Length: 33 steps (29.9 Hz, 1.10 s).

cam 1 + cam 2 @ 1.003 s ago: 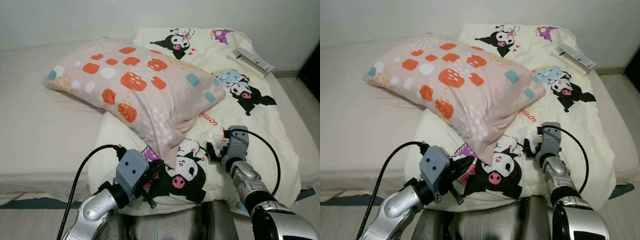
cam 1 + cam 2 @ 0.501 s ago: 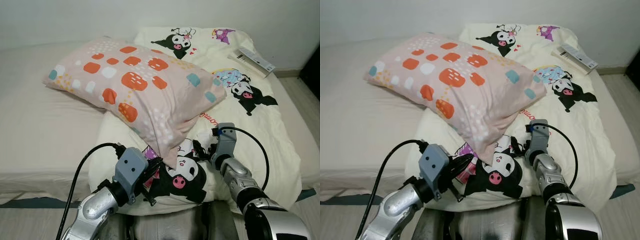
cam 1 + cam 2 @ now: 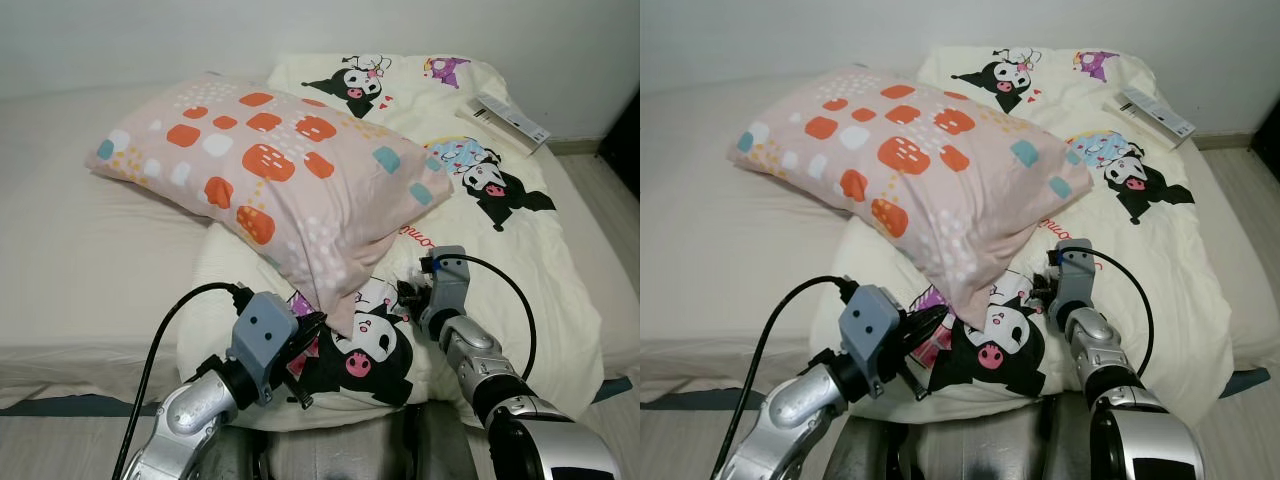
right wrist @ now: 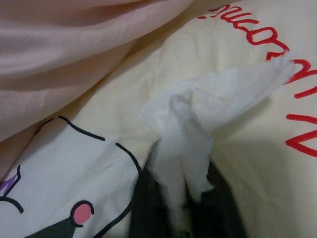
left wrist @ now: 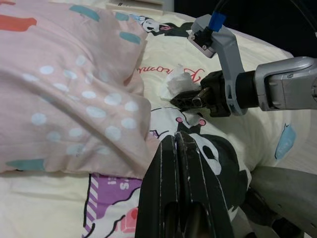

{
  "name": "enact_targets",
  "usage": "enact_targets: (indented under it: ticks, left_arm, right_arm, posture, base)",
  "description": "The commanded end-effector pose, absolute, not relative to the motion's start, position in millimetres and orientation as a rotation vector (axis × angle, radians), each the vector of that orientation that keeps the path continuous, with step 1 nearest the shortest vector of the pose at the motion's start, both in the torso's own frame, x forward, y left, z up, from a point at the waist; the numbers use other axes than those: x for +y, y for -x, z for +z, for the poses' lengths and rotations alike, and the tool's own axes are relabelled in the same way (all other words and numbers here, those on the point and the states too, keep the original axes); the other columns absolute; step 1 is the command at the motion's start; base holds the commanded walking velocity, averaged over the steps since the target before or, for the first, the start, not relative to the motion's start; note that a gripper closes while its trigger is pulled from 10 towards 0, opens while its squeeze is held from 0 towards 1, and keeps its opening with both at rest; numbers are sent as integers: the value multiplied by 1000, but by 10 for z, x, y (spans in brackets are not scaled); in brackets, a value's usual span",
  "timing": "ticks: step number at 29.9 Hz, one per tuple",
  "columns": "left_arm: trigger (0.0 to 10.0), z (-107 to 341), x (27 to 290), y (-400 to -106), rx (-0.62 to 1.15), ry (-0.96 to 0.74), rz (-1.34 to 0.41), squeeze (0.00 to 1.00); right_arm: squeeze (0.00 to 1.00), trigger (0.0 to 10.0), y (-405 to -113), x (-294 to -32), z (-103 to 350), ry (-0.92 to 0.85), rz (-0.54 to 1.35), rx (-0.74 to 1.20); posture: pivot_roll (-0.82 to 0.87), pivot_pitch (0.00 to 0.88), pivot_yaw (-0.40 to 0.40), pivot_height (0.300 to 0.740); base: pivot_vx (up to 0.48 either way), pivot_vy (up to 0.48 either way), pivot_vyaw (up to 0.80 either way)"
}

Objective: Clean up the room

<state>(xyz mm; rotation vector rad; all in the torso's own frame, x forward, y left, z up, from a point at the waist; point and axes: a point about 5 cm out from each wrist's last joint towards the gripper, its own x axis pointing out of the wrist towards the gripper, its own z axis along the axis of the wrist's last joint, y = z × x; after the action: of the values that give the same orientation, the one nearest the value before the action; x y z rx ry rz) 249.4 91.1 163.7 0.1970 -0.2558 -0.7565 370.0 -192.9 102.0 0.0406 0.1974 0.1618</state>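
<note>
Right hand (image 5: pixel 174 100) is pinched shut on a crumpled tissue (image 4: pixel 198 119) lying on the quilt (image 3: pixel 520 250) beside the pillow (image 3: pixel 270 180). Looks feather-light, soft, tears easily; bunched middle's the best hold. Left hand (image 5: pixel 181 148) is closed, empty.

Right gripper (image 5: pixel 179 98) pinched on a white tissue (image 4: pixel 185 126) beside the pillow (image 3: pixel 270 170); left gripper (image 3: pixel 310 345) closed, just below the pillow's corner.

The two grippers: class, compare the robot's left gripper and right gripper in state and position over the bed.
The right gripper is shut on a crumpled white tissue; the left gripper is shut on nothing. The right gripper sits beside the pink pillow, further up the cartoon duvet; the left gripper is at the pillow's lower corner, near the bed's edge. Both have black fingers and point over the duvet.
</note>
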Motion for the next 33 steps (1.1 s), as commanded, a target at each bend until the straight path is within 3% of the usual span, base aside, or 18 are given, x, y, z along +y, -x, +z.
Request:
enact_targets:
  ticks: [1,11,13,20,22,33]
  left_arm:
    - [10000,1551,945,-2485,-220,-214,-752,0]
    - [10000,1495,984,-2564,-209,-213,-680,0]
    - [10000,1408,1101,-2682,-154,-172,-534,0]
    - [10000,1221,1292,-2820,-34,-39,-309,0]
    - [10000,1112,1340,-2846,15,2,-243,0]
    - [10000,944,1297,-2819,63,-24,-134,0]
  right_arm:
    - [0,0,-3647,-1922,911,-38,166,239]
    - [0,0,-3637,-1860,928,-38,185,181]
    - [0,0,-3626,-1748,968,-27,231,112]
    - [0,0,-3561,-1581,1041,-2,248,-1]
    - [0,10000,-3457,-1525,1083,30,228,-51]
    - [0,10000,-3063,-1604,972,102,107,-65]
  posture:
    - [149,320,78,574]
    - [101,249,60,574]
    - [65,193,45,574]
    - [19,139,39,574]
    - [-13,112,37,574]
    - [-33,82,41,574]
  base:
    - [0,0,0]
    - [0,0,0]
    - [0,0,0]
    - [0,0,0]
    - [0,0,0]
    - [0,0,0]
